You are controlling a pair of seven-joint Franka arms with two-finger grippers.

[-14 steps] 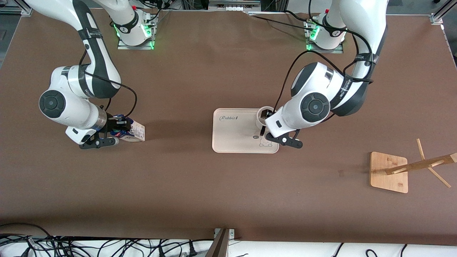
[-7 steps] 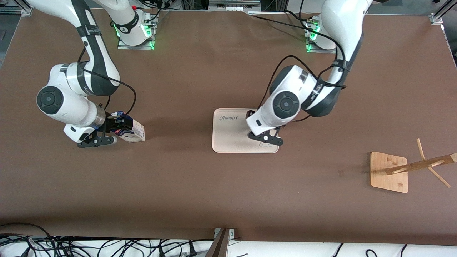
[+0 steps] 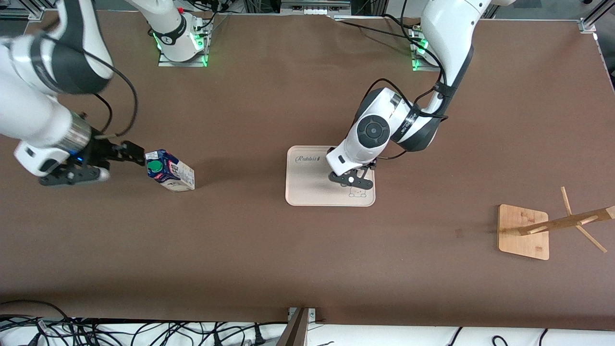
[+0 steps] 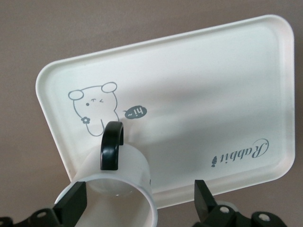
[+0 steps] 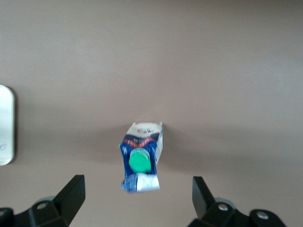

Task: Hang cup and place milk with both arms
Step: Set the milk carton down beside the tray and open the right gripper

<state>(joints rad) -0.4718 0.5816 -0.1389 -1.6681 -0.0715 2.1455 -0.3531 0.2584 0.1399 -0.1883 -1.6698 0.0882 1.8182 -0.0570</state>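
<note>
Your milk point(image 3: 170, 171) stands upright on the bench point(image 3: 250, 250), long axis vertical, green cap point(image 5: 139, 161) up, at 3 o'clock from the spread right tool point(image 3: 120, 153). Only your left wrist view shows the cup point(image 4: 116, 198) upright between the parted left tool point(image 4: 138, 207) fingers on the tray point(image 4: 199, 94), handle point(image 4: 111, 144) toward the bear print point(image 4: 93, 105).

Brown table point(image 3: 269, 250), cables point(image 3: 120, 331) along its edge

The brown counter point(image 3: 269, 250) carries the milk point(image 3: 170, 172), a cream tray point(image 3: 307, 185) (rabbit print) and a bamboo rack point(image 3: 523, 232).
</note>
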